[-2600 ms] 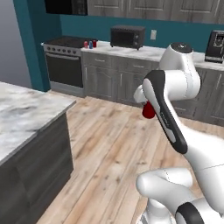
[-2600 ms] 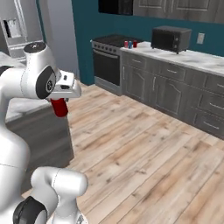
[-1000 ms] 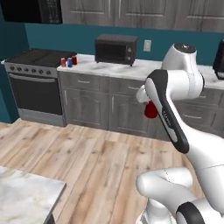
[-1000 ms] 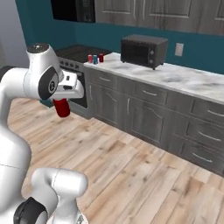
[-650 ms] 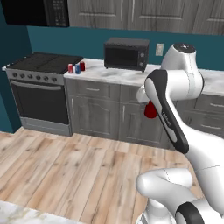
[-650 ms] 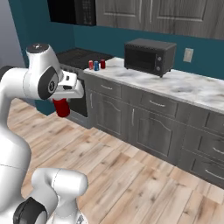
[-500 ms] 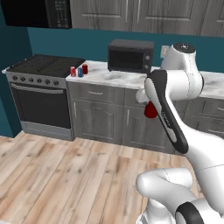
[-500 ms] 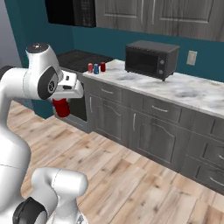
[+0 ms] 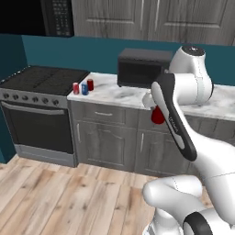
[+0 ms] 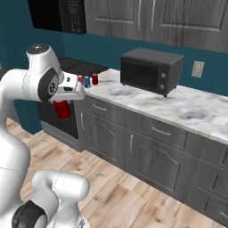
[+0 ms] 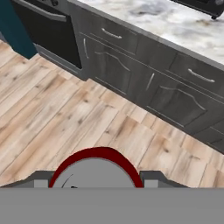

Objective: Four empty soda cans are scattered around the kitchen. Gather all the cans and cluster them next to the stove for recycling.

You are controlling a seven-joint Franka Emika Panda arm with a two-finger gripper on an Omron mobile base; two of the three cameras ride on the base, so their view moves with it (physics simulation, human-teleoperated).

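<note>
Since the earlier frames my base has driven on, so the whole view has swung: the stove (image 9: pixel 39 105) now sits closer and off to the left in the left base view, though the arm's pose on the base is unchanged. That is the camera moving, not the kitchen.

The gripper (image 10: pixel 63 108) is clenched on a red soda can (image 10: pixel 62 109), held in the air in front of the arm, above the wooden floor (image 11: pixel 57 118) and short of the grey cabinets (image 9: pixel 114 137). In the left base view the same can (image 9: pixel 158 114) shows just behind the forearm. From the hand view I look straight down on its silvery top with the red rim (image 11: pixel 95 154) around it, the jaws on either side at the bottom edge.

The other three soda cans stand on the marble worktop (image 9: pixel 124 94) just beside the stove, on its right: a red one (image 9: pixel 76 88) nearest the stove, the blue one (image 9: pixel 85 89) touching or almost touching it, and another red one (image 9: pixel 90 84) slightly behind. They form a tight cluster. A boxy black toaster oven (image 9: pixel 140 68) sits on the same worktop, further from the stove than the cans.
</note>
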